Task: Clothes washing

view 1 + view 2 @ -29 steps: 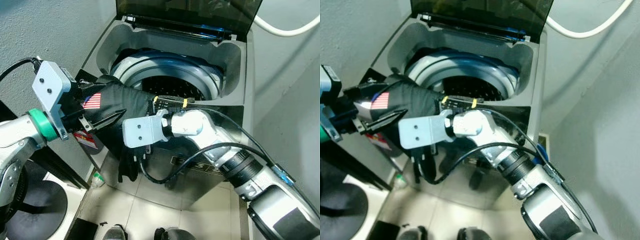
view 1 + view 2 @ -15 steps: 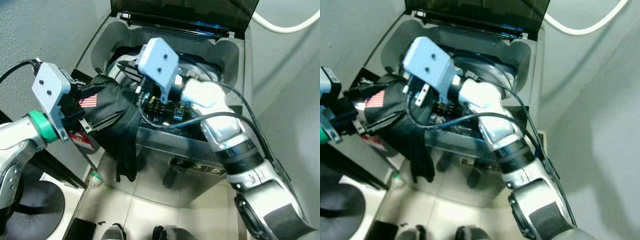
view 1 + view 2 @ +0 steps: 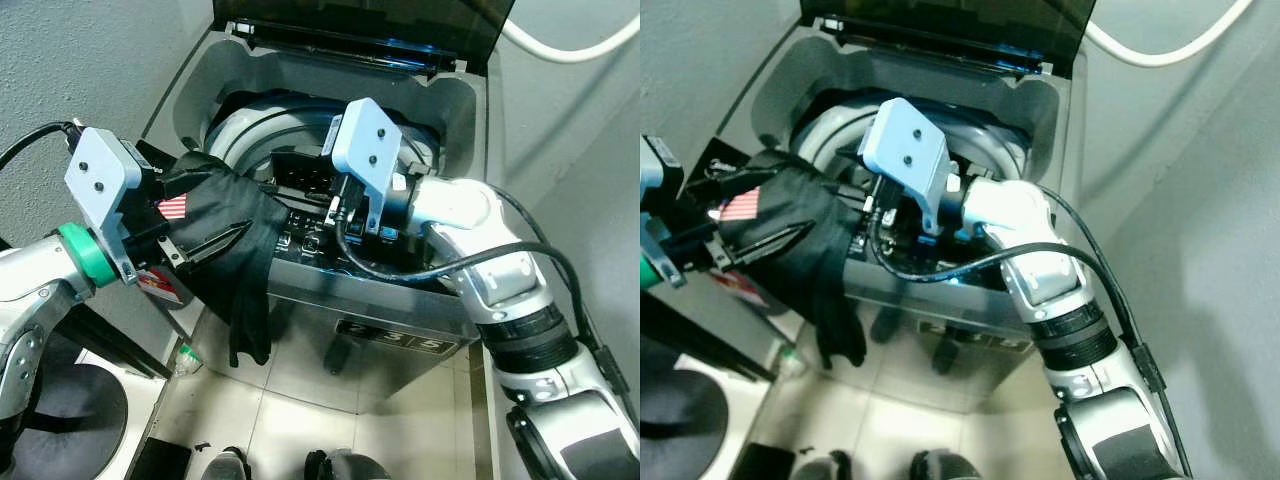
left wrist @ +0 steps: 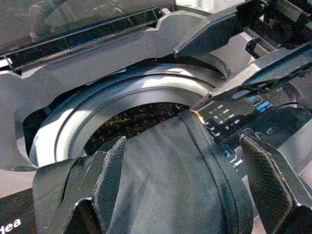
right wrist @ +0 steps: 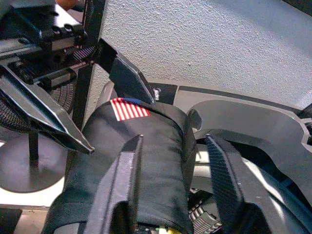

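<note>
A black garment (image 3: 240, 220) with a small flag patch (image 3: 173, 207) lies bunched over the front left corner of the open top-load washer (image 3: 455, 110), one end hanging down its front. My left gripper (image 3: 230, 198) is open, its fingers (image 4: 109, 180) straddling the bunch by the patch. My right arm (image 3: 460, 205) reaches across the washer's top toward the garment. The right gripper (image 5: 174, 139) is open and faces the garment's fold, with nothing clamped. Behind the cloth the drum (image 4: 141, 114) is dark.
The washer's lid (image 3: 360, 20) stands up at the back. A white hose (image 3: 560, 55) runs along the wall at the upper right. The control panel (image 3: 320, 240) is just right of the garment. A dark round stand (image 3: 60, 410) and a small bottle (image 3: 185, 355) are on the tiled floor at the left.
My right arm swung up from the washer's front, over its top, and now sits by the control panel facing the garment. The left gripper has stayed around the garment.
</note>
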